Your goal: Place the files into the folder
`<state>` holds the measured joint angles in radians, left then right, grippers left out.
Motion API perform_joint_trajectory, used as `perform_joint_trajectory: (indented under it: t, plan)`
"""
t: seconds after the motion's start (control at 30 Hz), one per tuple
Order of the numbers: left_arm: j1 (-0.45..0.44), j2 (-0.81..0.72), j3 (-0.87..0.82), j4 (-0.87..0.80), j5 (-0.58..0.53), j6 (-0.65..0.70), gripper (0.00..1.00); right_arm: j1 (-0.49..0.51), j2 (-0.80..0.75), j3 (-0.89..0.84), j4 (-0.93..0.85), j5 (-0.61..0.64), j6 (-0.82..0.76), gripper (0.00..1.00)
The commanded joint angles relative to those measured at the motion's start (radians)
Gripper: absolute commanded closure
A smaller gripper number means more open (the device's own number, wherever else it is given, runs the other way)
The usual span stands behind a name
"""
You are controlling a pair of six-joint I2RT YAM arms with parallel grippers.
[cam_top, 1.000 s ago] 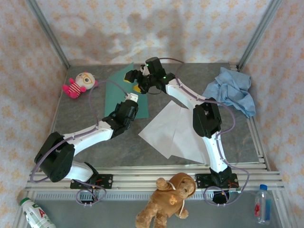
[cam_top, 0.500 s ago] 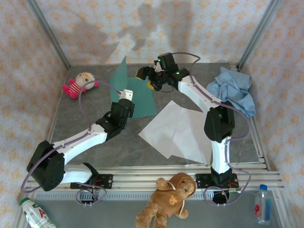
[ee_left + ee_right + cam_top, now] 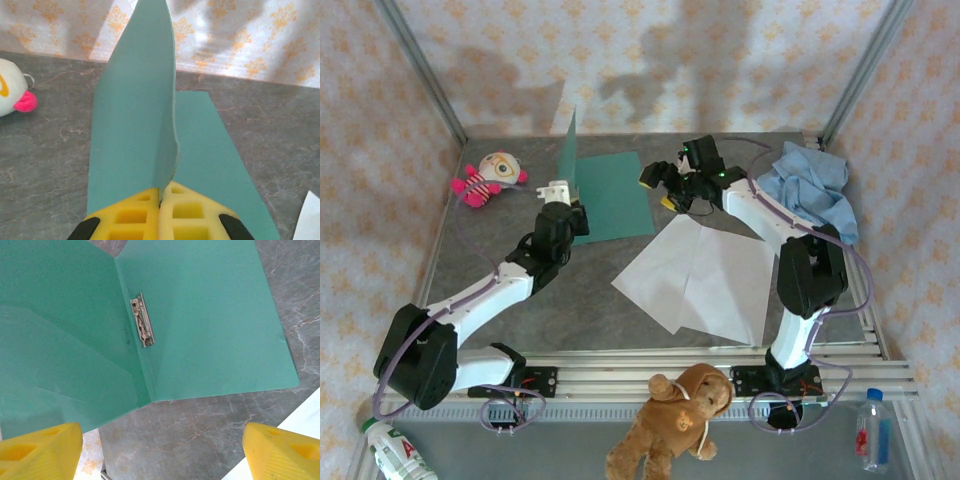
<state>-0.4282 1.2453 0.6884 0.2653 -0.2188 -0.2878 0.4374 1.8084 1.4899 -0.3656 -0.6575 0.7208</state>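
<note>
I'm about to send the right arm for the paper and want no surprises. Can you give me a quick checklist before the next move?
1. Folder open: ok, the left pincer is shut on its cover, which stands upright.
2. Lower leaf flat and bare: ok.
3. Right pincer free: ok, open and holding nothing, near the folder's right edge.
4. Papers within easy reach: ok, probably; two overlapping sheets lie on the table just right of the folder.
5. Papers inside the folder: not ok, not yet done.
6. Metal clip by the spine open: cannot tell.
</note>
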Motion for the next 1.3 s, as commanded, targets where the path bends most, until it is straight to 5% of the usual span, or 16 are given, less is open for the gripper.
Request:
perform_joint_trajectory:
  t: [0.0,1.0,1.27]
  plan:
    - [0.014,-0.002,-0.024,0.086,0.089,-0.085,1.0,-0.01,-0.048,-0.025,0.031,0.011,-0.007,0.16]
    - [-0.018,0.035,0.048,0.167,0.261,-0.126,1.0,-0.049,-0.095,-0.07,-0.031,0.056,-0.044,0.16]
    - [-0.016,-0.1,-0.014,0.04,0.157,-0.133,1.0,-0.05,-0.085,-0.073,-0.04,0.07,-0.05,0.16]
